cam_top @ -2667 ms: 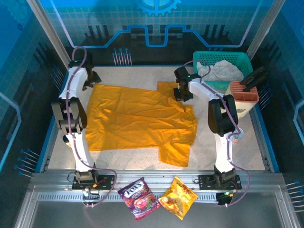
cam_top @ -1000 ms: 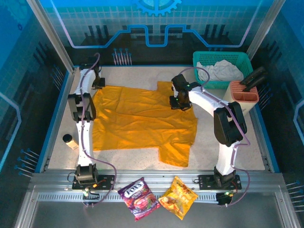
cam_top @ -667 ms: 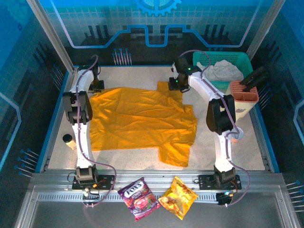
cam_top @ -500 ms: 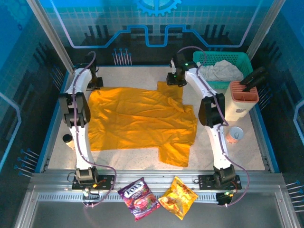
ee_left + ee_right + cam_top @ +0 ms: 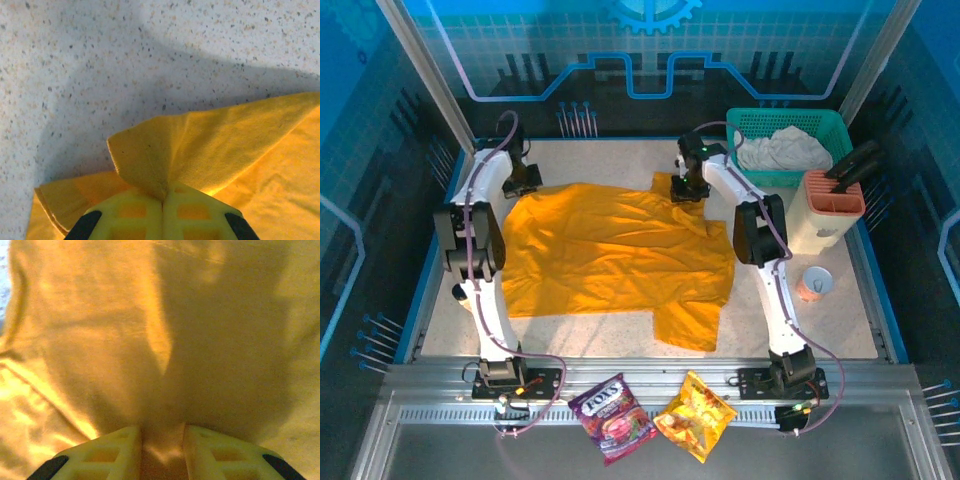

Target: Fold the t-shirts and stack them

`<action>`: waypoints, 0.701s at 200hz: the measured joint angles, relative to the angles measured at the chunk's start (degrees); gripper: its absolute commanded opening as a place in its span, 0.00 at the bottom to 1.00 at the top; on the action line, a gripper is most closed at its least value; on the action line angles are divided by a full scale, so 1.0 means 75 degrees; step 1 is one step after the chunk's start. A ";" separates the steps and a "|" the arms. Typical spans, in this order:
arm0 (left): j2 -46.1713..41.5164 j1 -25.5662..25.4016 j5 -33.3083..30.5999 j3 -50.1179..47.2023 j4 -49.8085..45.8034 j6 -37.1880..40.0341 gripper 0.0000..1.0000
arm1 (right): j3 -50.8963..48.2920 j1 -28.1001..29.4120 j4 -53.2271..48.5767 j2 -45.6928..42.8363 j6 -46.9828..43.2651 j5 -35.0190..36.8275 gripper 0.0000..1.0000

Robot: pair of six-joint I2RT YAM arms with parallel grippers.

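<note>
The golden-orange t-shirt [image 5: 610,250] lies spread across the middle of the table, one sleeve near the front. At its far-left corner my left gripper [image 5: 525,180] is shut on a raised fold of the cloth [image 5: 220,145]; in the left wrist view the fingertips [image 5: 162,197] meet with fabric pinched between them. My right gripper [image 5: 685,190] is at the far sleeve. Its jaws [image 5: 162,440] stand a little apart over the orange cloth [image 5: 100,330], not yet gripping it. The whitish-grey t-shirt [image 5: 782,150] lies crumpled in the green basket [image 5: 835,125].
An orange holder [image 5: 833,195] with black tools stands right of the basket, and a small round cup [image 5: 815,282] sits in front of it. A small bottle [image 5: 460,292] stands at the left edge. Two snack packets [image 5: 612,417] [image 5: 695,415] lie on the front rail.
My right gripper moved from the shirt's shoulder to the far sleeve and opened a little. The left gripper closed on the cloth, and its corner has shifted slightly inward.
</note>
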 measured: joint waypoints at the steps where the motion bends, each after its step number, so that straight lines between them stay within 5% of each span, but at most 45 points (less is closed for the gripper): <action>1: -0.0020 0.0000 0.0000 -0.0023 -0.0003 -0.0012 0.00 | -0.0038 0.0003 0.0006 -0.0020 0.0000 0.0000 0.29; 43: -0.0516 0.0000 0.0023 -0.0370 0.0087 -0.0210 0.00 | -0.1291 0.0434 0.0256 -0.0764 0.0087 -0.0017 0.32; 140: -0.0525 -0.0003 0.0087 -0.0493 0.0268 -0.0283 0.00 | -0.0312 -0.0117 -0.0373 -0.1236 0.0289 0.1676 0.54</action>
